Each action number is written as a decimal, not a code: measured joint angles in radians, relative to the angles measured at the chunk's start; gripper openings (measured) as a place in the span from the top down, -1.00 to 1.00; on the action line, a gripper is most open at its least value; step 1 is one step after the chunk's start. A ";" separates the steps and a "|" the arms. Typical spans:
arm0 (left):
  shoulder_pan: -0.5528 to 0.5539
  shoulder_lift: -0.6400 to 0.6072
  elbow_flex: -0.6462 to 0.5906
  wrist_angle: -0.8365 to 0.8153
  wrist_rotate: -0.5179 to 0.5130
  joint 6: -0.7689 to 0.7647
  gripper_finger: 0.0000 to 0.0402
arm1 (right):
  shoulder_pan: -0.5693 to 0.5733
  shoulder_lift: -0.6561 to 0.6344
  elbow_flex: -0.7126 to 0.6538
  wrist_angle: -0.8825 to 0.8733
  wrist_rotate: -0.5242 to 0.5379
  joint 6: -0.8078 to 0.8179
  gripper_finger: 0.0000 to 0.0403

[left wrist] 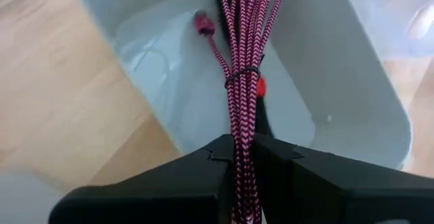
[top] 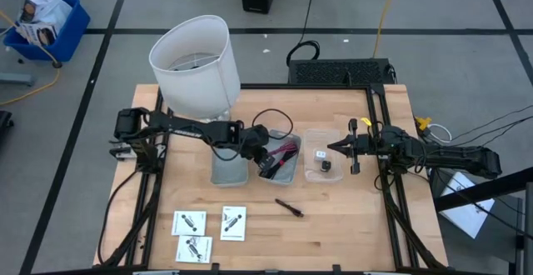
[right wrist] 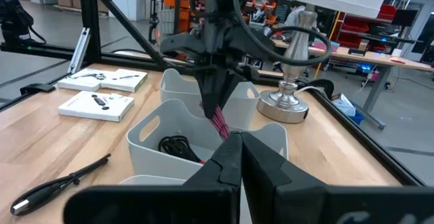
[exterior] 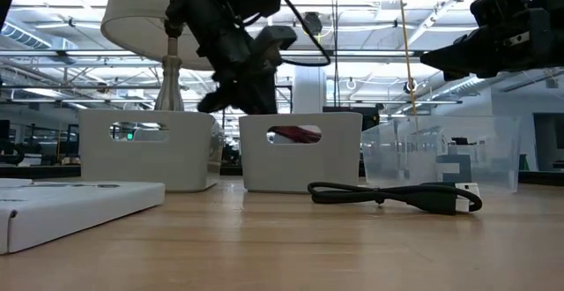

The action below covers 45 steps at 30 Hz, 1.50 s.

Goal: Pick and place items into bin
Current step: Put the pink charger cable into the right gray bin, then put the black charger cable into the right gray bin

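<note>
A white lampshade (top: 193, 57) tilts over the wooden table's (top: 333, 225) far left part, on a metal lamp base (right wrist: 287, 103); on the grey floor beyond the table's far left corner stands a blue crate (top: 46, 25) holding printed cartons; a yellow cable (top: 385, 12) runs across the floor behind the table.

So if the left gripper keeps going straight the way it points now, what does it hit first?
Probably the floor of the white bin. The left gripper, shut on the magenta cable, points down into it; depth is unclear.
</note>
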 joint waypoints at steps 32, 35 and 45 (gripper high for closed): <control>-0.233 -0.286 0.000 0.037 0.003 0.679 0.19 | 0.000 0.010 0.000 0.018 -0.004 0.021 1.00; -0.362 -0.340 -0.013 0.020 -0.141 0.786 0.46 | 0.000 0.010 0.000 0.049 -0.005 0.050 1.00; -0.521 -0.629 -0.364 0.340 -0.390 0.805 0.93 | 0.001 0.010 0.000 0.062 -0.008 0.079 1.00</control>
